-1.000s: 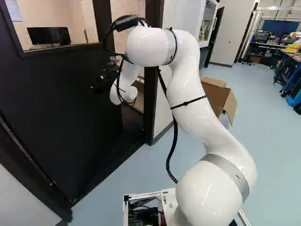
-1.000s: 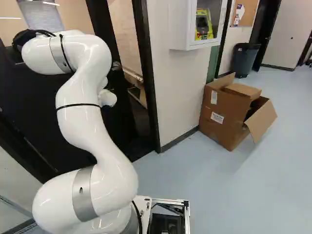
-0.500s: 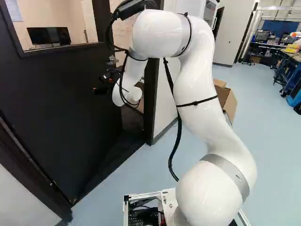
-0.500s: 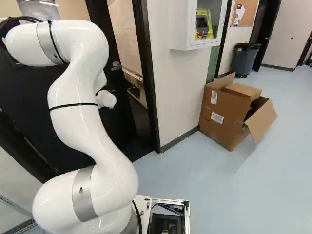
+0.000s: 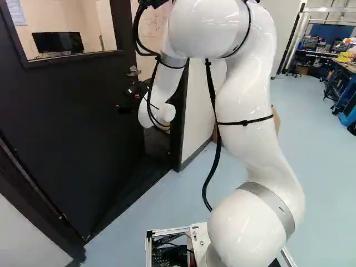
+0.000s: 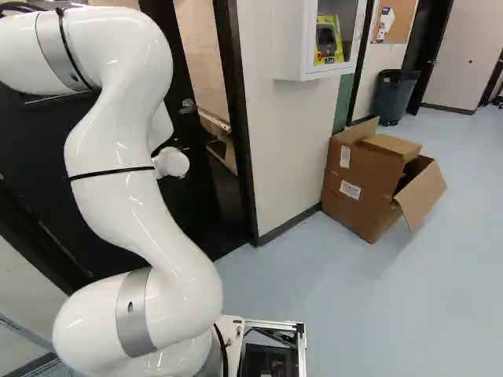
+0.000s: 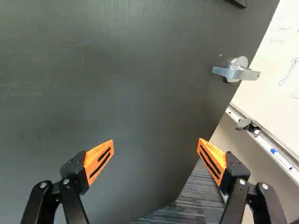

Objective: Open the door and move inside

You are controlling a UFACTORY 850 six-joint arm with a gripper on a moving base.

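The gripper (image 5: 128,102) is in front of the black door (image 5: 67,133) in the left base view, lower than the lever handle (image 5: 133,71). The door stands ajar, a gap showing between its handle edge and the dark frame (image 5: 177,125). In the wrist view the gripper (image 7: 155,148) is open, its orange-padded fingers wide apart with nothing between them. Door surface (image 7: 126,84) fills most of the area ahead. The silver handle (image 7: 237,70) lies ahead and to one side, near the door's edge, apart from both fingers. Whether a fingertip touches the door I cannot tell.
Beyond the door edge are a whiteboard (image 7: 275,70) with its tray and dark striped flooring (image 7: 198,198). Right of the doorway in the right base view stand a wall (image 6: 287,149), a white wall cabinet (image 6: 295,43), an open cardboard box (image 6: 361,184) and a bin (image 6: 394,96).
The arm's elbow has risen and drawn back toward the base. In the left base view the gripper has shifted right along the door, closer to its handle edge. Base and door have not visibly moved.
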